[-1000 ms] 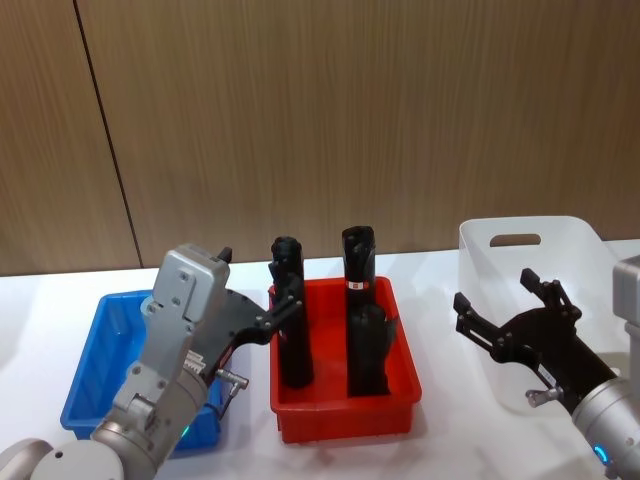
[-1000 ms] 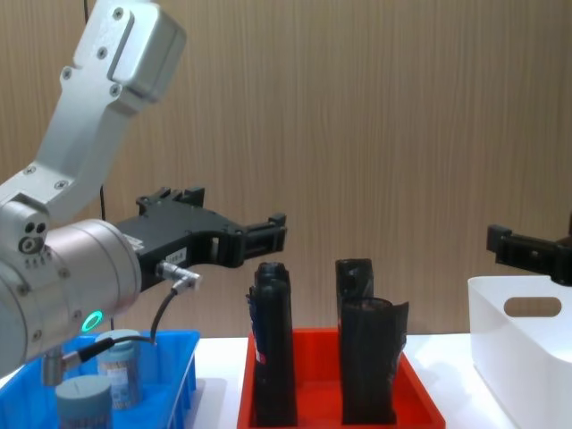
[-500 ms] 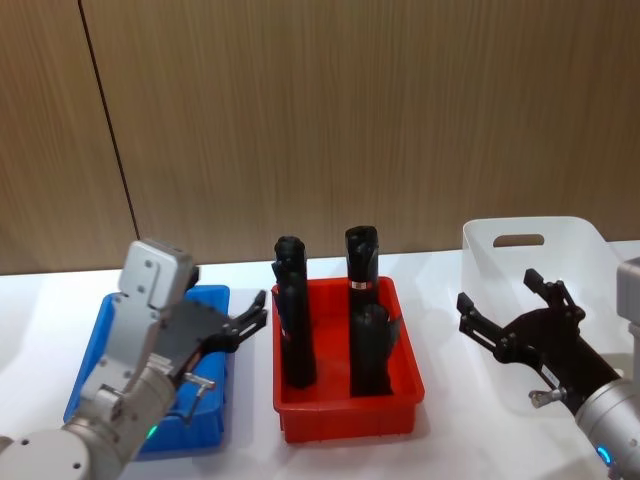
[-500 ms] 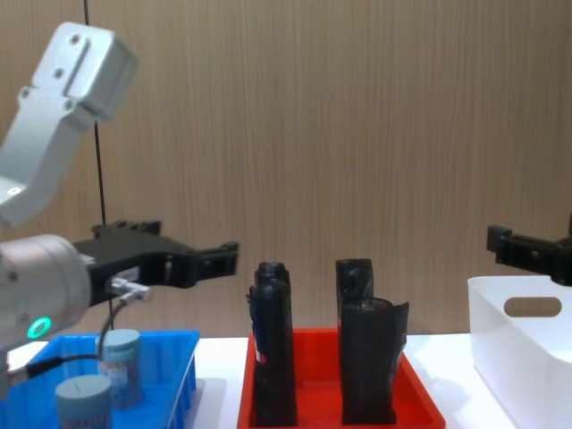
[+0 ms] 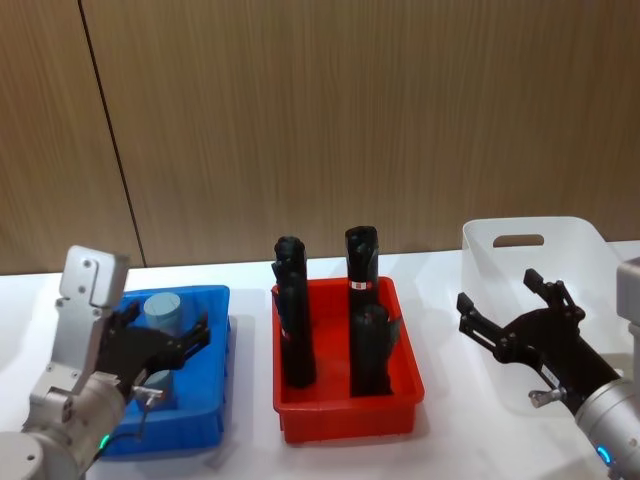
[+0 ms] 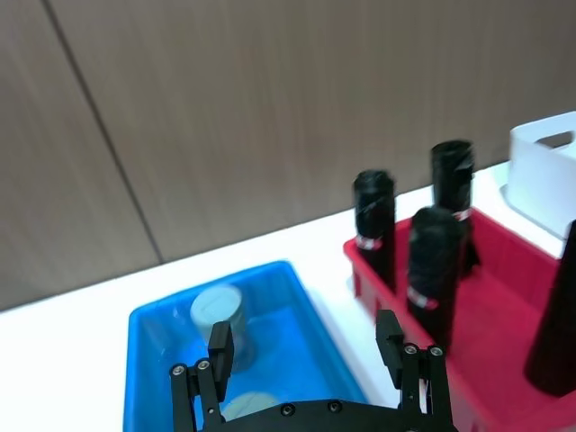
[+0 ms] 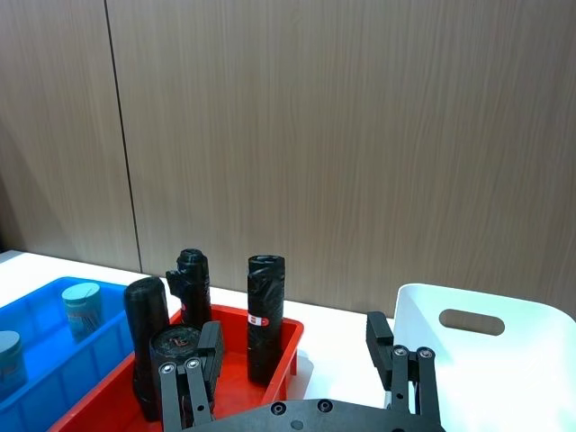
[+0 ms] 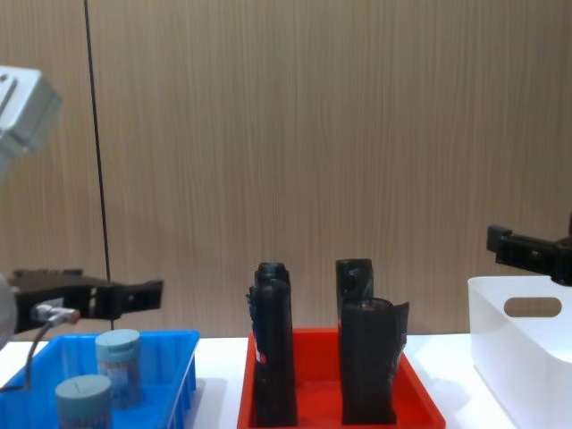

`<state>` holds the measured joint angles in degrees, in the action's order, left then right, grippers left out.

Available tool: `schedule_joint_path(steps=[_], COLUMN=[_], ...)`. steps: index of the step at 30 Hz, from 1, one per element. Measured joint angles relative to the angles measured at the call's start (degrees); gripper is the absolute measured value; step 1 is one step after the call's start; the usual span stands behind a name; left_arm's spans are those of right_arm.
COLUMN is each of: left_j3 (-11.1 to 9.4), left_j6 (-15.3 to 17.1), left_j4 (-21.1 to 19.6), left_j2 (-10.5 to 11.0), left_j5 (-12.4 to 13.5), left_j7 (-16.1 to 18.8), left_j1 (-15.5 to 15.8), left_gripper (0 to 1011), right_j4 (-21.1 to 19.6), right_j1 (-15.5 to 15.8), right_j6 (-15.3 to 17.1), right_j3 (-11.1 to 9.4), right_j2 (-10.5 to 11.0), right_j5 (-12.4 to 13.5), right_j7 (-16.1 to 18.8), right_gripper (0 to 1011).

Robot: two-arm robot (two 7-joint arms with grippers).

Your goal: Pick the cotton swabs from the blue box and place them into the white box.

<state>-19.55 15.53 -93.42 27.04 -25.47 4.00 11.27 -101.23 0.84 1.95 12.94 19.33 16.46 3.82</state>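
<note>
Cotton swabs (image 5: 163, 310): two small lidded jars, both upright inside the blue box (image 5: 222, 362) at the left of the table (image 5: 450, 440), one toward the far wall, the near jar (image 8: 82, 399) in front of it and close by. Likely light, stiff plastic; the smooth round wall may slip, and the lid might lift off if gripped alone. Best hold: across the body at the label band, below the lid, from above. Left pincer (image 6: 304, 335): spread wide, empty, hovering above the near part of the blue box. Right pincer (image 5: 497, 290): spread, empty, idle in front of the white box (image 5: 575, 250) at the right. Between the boxes: a red tray (image 5: 345, 420) of tall black rolls (image 5: 293, 330), to be cleared in transit.
</note>
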Motion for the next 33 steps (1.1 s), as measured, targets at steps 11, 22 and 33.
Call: schedule_joint_path(steps=[11,22,33], left_j3=[1.7,2.7,2.9], left_j6=[5.4,9.4,11.3], left_j4=[1.2,4.6,9.5], left_j2=[0.7,0.3,-0.8], left_j5=[-5.0,-8.3,-8.8], left_j7=[3.2,2.8,-0.7], left_j1=[-0.7,0.4,2.8], left_gripper=[1004,1004,1004], right_j4=[0.0,0.0,0.0], right_j1=[0.0,0.0,0.0], right_j6=[0.0,0.0,0.0], right_j3=[0.0,0.0,0.0], right_j2=[0.0,0.0,0.0], right_j5=[0.0,0.0,0.0], right_j7=[0.0,0.0,0.0], right_gripper=[1002,1002,1002])
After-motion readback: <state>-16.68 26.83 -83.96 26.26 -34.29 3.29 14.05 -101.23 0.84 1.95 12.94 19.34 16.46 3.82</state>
